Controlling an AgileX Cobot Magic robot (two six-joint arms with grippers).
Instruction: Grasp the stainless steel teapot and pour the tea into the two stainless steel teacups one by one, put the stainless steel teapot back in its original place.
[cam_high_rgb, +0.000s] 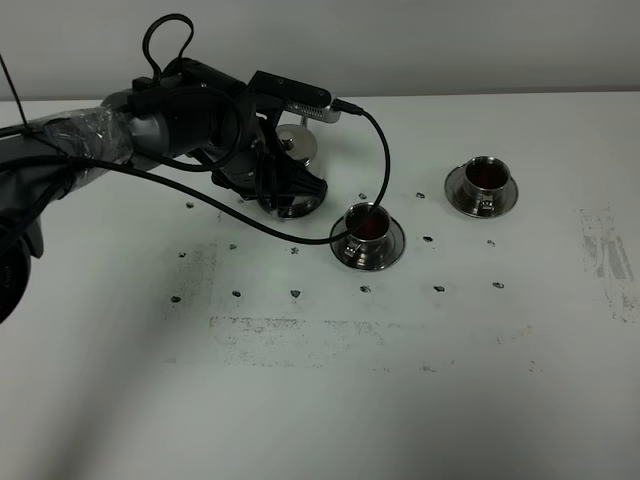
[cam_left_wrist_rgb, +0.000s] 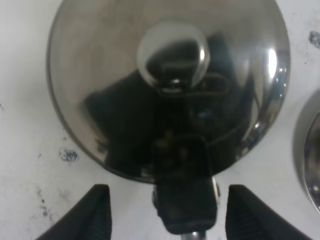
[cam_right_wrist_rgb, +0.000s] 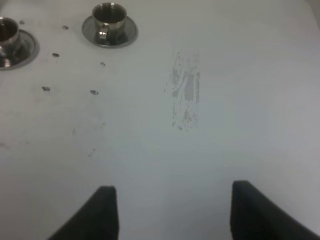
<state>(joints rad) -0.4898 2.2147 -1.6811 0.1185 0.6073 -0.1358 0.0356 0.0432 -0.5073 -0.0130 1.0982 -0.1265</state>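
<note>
The stainless steel teapot (cam_high_rgb: 297, 144) stands upright at the back left of the table, mostly hidden under my left arm. In the left wrist view I look down on its lid and knob (cam_left_wrist_rgb: 172, 55). Its dark handle (cam_left_wrist_rgb: 184, 212) lies between my left gripper's (cam_left_wrist_rgb: 167, 215) open fingers, with gaps on both sides. My left gripper (cam_high_rgb: 290, 188) sits on the pot's near side. A shiny rim (cam_high_rgb: 296, 208) shows under the pot; I cannot tell pot base from coaster. The two teacups (cam_high_rgb: 367, 232) (cam_high_rgb: 484, 182) stand on saucers and hold reddish-brown tea. My right gripper (cam_right_wrist_rgb: 167, 215) is open and empty over bare table.
A black cable (cam_high_rgb: 385, 160) loops from the left wrist camera down beside the near cup. The near cup's saucer rim (cam_left_wrist_rgb: 311, 160) shows beside the pot. The right wrist view shows both cups (cam_right_wrist_rgb: 109, 17) (cam_right_wrist_rgb: 6, 34) far off. Dark specks and scuffs (cam_right_wrist_rgb: 186, 92) mark the white table.
</note>
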